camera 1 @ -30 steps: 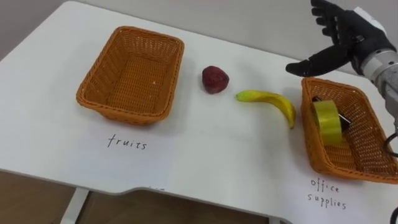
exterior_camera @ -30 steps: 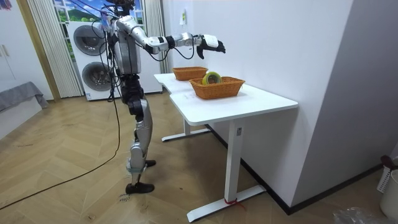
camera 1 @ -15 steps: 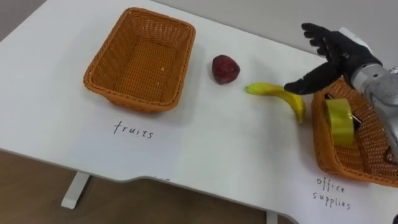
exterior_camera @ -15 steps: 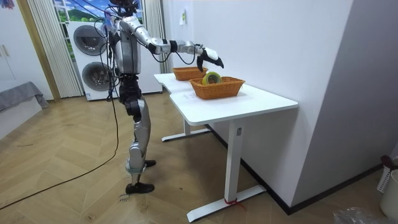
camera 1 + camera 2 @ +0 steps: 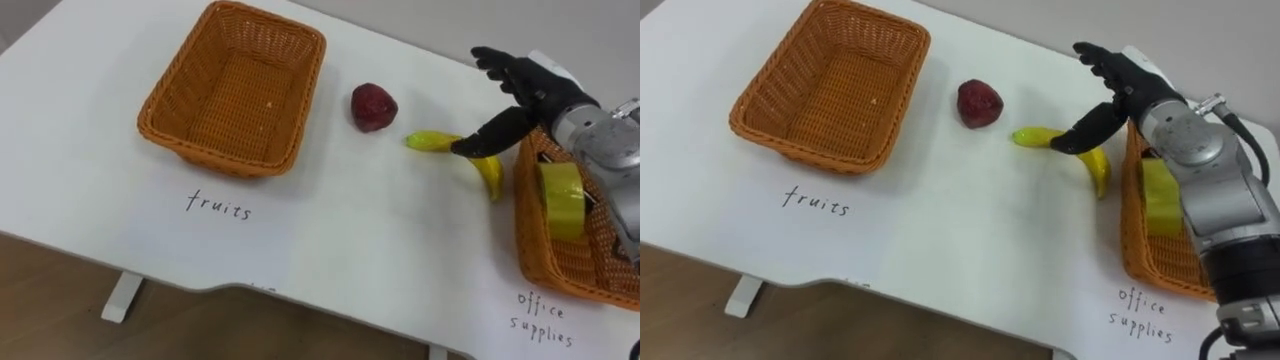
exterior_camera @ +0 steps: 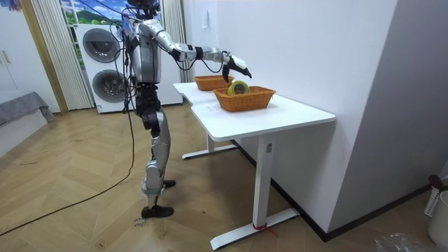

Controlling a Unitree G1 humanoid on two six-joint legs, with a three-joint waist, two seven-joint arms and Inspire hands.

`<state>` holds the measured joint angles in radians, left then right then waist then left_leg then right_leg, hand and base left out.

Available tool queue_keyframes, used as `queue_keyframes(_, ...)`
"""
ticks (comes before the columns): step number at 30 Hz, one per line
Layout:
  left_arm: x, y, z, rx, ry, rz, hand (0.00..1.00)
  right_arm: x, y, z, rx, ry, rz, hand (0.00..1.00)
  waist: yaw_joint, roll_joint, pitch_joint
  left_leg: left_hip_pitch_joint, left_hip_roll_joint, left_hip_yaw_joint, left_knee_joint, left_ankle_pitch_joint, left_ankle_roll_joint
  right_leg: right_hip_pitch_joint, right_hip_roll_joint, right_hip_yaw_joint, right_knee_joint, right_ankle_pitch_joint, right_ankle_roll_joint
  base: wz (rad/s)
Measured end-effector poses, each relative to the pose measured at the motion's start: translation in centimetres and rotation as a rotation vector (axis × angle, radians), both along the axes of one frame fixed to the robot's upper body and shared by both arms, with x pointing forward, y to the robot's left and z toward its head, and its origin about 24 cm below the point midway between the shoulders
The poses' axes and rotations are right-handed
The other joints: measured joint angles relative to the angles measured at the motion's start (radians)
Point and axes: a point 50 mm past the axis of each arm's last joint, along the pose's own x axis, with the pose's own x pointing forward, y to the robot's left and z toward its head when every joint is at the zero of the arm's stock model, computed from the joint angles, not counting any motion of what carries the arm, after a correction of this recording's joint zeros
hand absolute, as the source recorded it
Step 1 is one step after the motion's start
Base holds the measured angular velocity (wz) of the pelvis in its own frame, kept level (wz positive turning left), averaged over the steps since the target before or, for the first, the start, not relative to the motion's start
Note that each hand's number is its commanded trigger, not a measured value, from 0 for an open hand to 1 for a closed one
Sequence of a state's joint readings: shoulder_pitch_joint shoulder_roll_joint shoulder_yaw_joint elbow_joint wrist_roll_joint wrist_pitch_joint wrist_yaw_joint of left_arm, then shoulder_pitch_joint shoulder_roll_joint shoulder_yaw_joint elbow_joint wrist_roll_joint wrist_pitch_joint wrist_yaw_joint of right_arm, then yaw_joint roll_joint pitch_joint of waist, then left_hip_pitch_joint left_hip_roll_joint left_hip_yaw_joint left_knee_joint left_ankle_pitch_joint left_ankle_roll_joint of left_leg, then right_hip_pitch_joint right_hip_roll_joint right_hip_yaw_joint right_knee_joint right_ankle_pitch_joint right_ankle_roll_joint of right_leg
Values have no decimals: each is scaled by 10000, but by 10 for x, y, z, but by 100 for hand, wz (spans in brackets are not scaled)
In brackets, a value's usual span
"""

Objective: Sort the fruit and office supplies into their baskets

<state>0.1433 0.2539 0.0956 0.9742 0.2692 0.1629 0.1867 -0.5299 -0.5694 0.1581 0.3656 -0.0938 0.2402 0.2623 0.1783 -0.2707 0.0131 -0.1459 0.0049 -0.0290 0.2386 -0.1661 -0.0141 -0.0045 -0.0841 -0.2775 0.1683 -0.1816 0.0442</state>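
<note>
1. Left eye view: my right hand is spread wide open with the fingers straight. The thumb reaches down and to the left at the banana. The hand holds nothing. The thumb tip lies over the fruit's middle, but I cannot tell whether it touches.
2. A second ago this hand hung high above the far rim of the office supplies basket, well clear of everything. It has since come down and swung left onto the banana. The view has also shifted, which is my head camera moving; the things on the table have not moved against one another.
3. I read that as the tape job being finished and the first fruit pick beginning. The yellow tape roll already stands in the office supplies basket.
4. The banana lies flat on the table just beside that basket's left wall. Its long axis runs left to right, with the greenish tip pointing left at the red fruit. The other end hooks down toward the near edge.
5. My hand sits across that axis, so I judge that closing over the middle should work.
6. The fruits basket stands empty, well apart to the left. Both fruits are not yet sorted.
</note>
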Motion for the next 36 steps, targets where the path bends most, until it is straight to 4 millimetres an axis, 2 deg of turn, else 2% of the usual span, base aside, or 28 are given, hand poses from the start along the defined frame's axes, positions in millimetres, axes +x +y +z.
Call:
queue_keyframes(9, -3, 1, -1, 18, 122, 4, 0, 2, 4, 1, -884, 8, 131, 0, 141, -117, 30, -179, 10, 1, 28, 3, -5, -164, 10, -24, 7, 1, -2, 0)
queue_keyframes(17, -4, 2, -1, 30, 198, 8, 0, 1, 17, -11, -1263, 502, 748, 0, 220, -122, 35, -167, 7, -21, 19, 3, -5, -154, 11, -30, 5, 1, -2, 0)
queue_keyframes(22, -4, 0, -2, 39, 350, -345, 0, 1, 24, -19, -1513, 898, 1126, 0, 224, -96, 79, -176, 5, -38, 26, 3, -5, -149, 11, -61, 4, 1, -2, 0)
queue_keyframes(25, -3, -1, -2, 35, 350, -407, 0, 3, 27, -20, -1684, 1039, 1246, 0, 214, -70, 125, -249, 4, -92, 45, 3, -6, -163, 10, -207, 2, 1, -2, 5)
queue_keyframes(36, 3, 2, 0, 179, 405, -948, 0, 8, 38, -20, -2065, 1093, 1715, 0, 279, -35, 152, -377, -2, -155, 187, 2, -7, -195, 18, -263, 3, 2, -3, 2)
